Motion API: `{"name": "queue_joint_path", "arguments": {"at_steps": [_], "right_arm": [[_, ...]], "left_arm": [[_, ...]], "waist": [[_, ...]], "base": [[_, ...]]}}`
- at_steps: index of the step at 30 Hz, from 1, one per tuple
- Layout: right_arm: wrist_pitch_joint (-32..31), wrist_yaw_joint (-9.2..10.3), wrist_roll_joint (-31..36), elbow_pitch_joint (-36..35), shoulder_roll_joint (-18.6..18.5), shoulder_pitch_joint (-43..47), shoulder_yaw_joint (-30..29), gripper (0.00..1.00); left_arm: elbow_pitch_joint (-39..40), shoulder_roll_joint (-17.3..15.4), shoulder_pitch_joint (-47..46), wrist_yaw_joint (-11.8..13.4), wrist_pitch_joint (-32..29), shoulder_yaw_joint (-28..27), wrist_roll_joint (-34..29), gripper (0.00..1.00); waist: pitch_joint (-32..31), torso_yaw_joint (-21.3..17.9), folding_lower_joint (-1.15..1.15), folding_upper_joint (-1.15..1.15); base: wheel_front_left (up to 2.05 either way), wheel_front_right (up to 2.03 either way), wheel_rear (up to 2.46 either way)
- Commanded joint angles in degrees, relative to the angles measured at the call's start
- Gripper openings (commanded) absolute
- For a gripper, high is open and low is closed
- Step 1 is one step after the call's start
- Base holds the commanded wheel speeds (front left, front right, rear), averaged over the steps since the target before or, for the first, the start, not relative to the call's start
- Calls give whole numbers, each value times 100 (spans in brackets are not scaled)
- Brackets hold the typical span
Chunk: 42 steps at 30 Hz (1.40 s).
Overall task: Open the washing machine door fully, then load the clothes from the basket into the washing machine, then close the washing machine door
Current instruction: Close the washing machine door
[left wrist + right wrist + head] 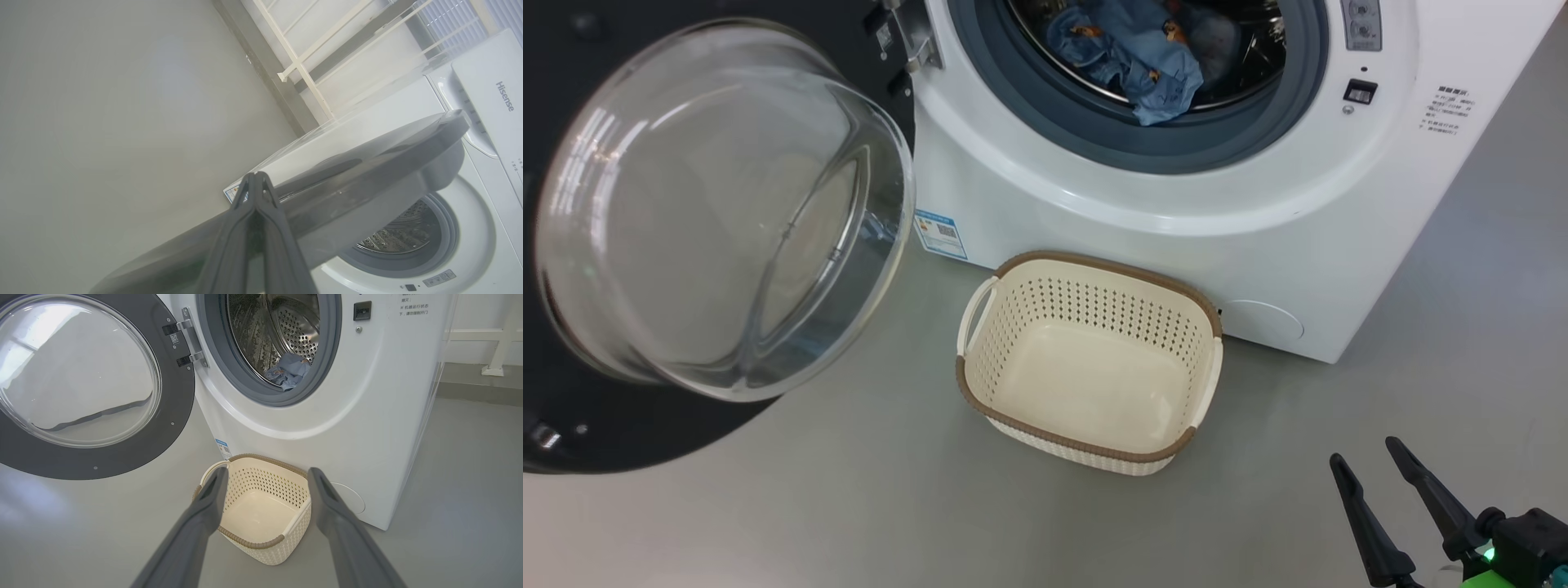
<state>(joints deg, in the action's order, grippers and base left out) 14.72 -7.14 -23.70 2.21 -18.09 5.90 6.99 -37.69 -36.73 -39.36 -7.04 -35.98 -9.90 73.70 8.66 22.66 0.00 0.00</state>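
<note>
Head view: the washing machine door (719, 212) stands swung wide to the left. The clothes (1135, 57) lie in the drum of the washing machine (1094, 220), and the basket (1086, 265) sits empty on the grey floor (849, 506) just before it. So closing the door looks like the step in hand. One blue fold droops onto the grey gasket (1241, 131) and may get pinched, so it is best tucked in first. The right gripper (1364, 451) hovers low at the right, fingers spread, holding nothing.

Left wrist view: the left gripper (255, 176) has its fingers pressed together, close by the door's outer face (367, 163). Whether they touch it I cannot tell. A push near the rim far from the hinge, following the door's arc until it latches, should serve. A white railing (302, 65) runs along the wall behind.

Right wrist view: the spread fingers (212, 494) frame the basket (249, 541), well clear of the door's swing. The floor is smooth and bare around it.
</note>
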Motion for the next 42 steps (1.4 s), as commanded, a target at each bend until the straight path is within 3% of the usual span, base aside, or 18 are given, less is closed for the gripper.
{"name": "queue_joint_path", "arguments": {"at_steps": [1,11,26,35,42], "right_arm": [[28,-35,57,-109,-86,-37,119,100],[28,-35,50,-47,51,64,133,100],[28,-35,71,-46,216,163,32,100],[28,-35,85,-65,272,142,-48,100],[28,-35,92,-80,304,91,-112,100]], "left_arm": [[250,-143,56,-45,-232,17,95,0],[1211,-232,548,-45,-1367,215,703,0],[2790,-159,1063,-45,-2253,556,1378,0],[3751,248,959,-45,-2462,1188,1428,0],[4111,710,657,-45,-1993,1607,1008,0]], "waist": [[-66,18,0,0],[-364,-2,0,0],[-560,-254,0,0],[-540,-615,0,0],[-456,-925,0,0]], "base": [[0,0,0],[0,0,0],[0,0,0],[0,0,0],[0,0,0]]}}
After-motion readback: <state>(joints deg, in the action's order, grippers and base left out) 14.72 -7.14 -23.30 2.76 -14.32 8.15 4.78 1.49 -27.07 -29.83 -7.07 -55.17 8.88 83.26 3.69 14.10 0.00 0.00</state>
